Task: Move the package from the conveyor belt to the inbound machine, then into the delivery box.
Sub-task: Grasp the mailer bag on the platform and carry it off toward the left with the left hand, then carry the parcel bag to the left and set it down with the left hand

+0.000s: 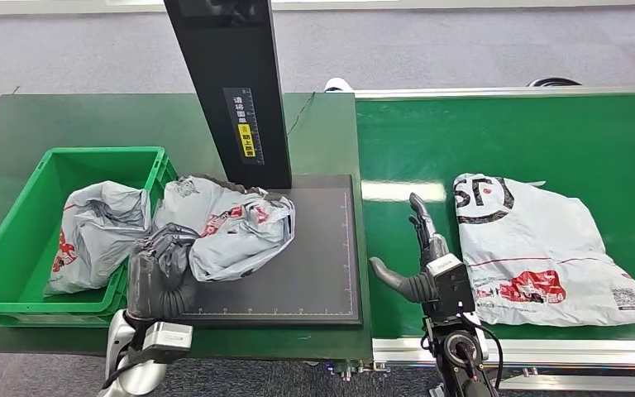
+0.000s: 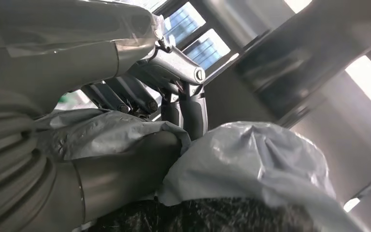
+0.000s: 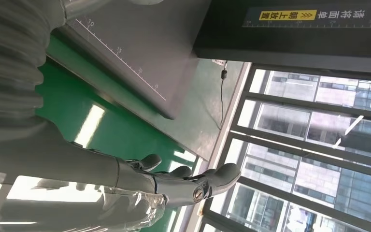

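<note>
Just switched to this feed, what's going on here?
The left hand grips a grey package above the black scanner plate of the inbound machine, beside the green box. One grey package already lies in that box. The right hand hovers open over the green belt, next to a white package waiting there.

Left hand (image 1: 164, 269) grips; right hand (image 1: 420, 260) lies open-fingered.
</note>
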Robot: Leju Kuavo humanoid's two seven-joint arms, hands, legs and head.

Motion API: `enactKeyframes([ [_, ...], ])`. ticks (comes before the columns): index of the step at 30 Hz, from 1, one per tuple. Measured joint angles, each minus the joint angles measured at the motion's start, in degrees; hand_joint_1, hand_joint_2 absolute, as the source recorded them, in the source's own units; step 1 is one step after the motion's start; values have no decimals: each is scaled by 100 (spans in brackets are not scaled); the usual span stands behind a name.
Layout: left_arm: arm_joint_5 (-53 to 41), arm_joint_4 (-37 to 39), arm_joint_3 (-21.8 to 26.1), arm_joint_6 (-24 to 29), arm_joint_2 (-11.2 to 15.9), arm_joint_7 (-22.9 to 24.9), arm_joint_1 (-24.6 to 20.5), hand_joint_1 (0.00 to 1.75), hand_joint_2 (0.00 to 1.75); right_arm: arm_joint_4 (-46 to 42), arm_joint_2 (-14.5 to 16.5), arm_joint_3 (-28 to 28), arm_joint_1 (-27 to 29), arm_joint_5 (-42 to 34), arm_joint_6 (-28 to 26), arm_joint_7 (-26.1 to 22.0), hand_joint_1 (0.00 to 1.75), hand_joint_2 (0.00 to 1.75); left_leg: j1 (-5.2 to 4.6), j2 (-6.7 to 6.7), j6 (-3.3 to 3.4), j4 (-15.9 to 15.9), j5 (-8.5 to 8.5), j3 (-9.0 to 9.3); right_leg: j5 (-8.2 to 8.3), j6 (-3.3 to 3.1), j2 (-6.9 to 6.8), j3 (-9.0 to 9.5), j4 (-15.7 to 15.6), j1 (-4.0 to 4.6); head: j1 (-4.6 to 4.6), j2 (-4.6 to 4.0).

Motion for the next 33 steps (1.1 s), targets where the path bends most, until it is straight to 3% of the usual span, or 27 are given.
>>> enactKeyframes([
  [3,354,-412,-182,257,112,-187,12,175,175,2,-1,-2,-19,-20,1,0,0,175,0,0,0,0,0,0,0,0,0,0,0,0,0,0],
  [10,248,-1664,-596,1639,715,-261,45,175,175,2,-18,-4,-69,-52,0,0,0,175,0,0,0,-1,0,0,0,0,0,0,0,1,-1,0],
  [17,-15,-2480,-446,1703,967,-255,165,175,175,2,-26,-4,-69,-54,0,0,0,175,0,0,0,-1,0,-1,-1,0,0,0,0,0,1,0],
  [27,-109,-2720,-344,1703,1047,-254,209,175,175,3,-27,-4,-64,-57,0,-2,0,175,0,0,0,0,0,0,0,0,0,1,0,0,-1,0],
  [33,305,-2594,562,1704,913,-250,174,175,175,-122,-26,-19,208,-81,-36,-39,0,175,0,0,0,-1,0,0,-1,0,0,-3,0,1,0,0],
])
